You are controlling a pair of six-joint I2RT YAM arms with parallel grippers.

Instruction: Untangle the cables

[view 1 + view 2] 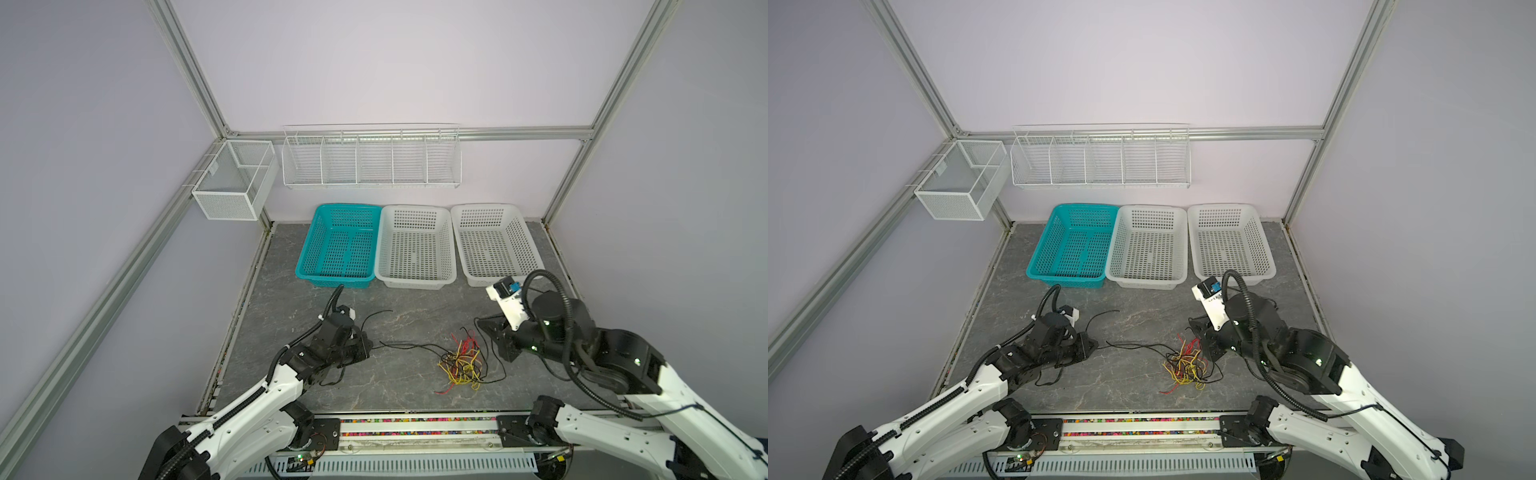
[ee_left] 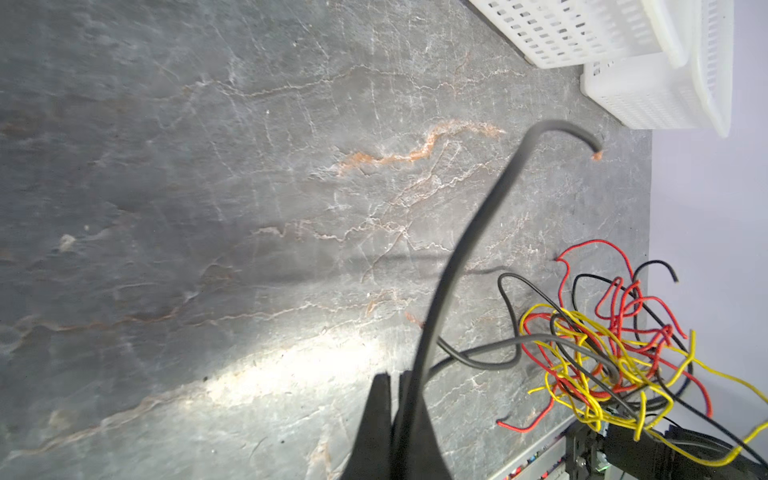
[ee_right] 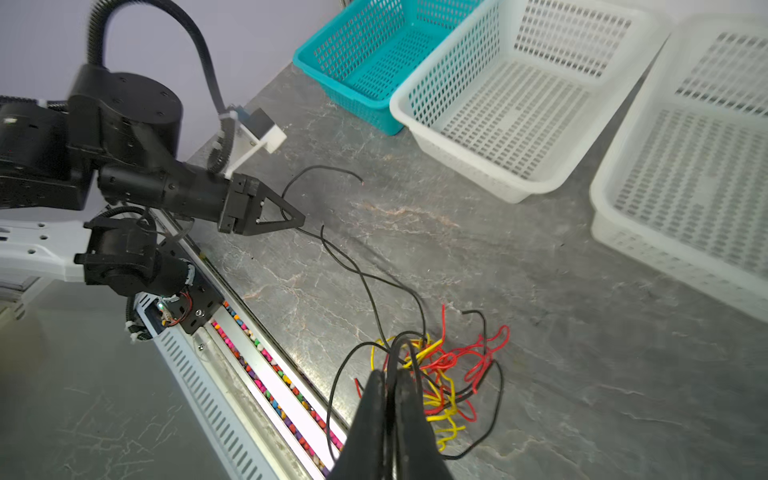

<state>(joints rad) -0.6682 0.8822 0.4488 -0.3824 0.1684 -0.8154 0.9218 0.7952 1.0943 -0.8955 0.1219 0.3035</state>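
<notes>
Small dark print on the white camera mount (image 1: 1213, 305) of the right arm is showing, but it is too small to read. The cables (image 1: 461, 362) (image 1: 1185, 365) (image 2: 602, 353) (image 3: 446, 370) are lying as a loose knot of string-thin, wavy red, yellow and black wires on the grey stone-patterned table (image 1: 332, 399), right of the middle and near the front edge in both top views, well apart from the teal basket (image 1: 305, 268) and the two white baskets (image 1: 453, 266) at the back. One long black cable (image 1: 409, 345) (image 1: 1133, 345) (image 3: 353, 266) is stretching out of the knot, its long axis running left to right across the table toward the left gripper (image 1: 368, 347) (image 2: 395, 378) (image 3: 300, 220). That claw is clenching tightly on this black cable; beyond the pinch, the short free end is arcing up and toward the baskets, finishing in a bare copper-coloured tip (image 2: 597, 156) (image 3: 360, 181). The right gripper (image 3: 390, 372) is sitting at the edge of the knot, its jaws standing almost together and pinching black strands of the cables between them; whether these belong to the same long wire I cannot tell.
</notes>
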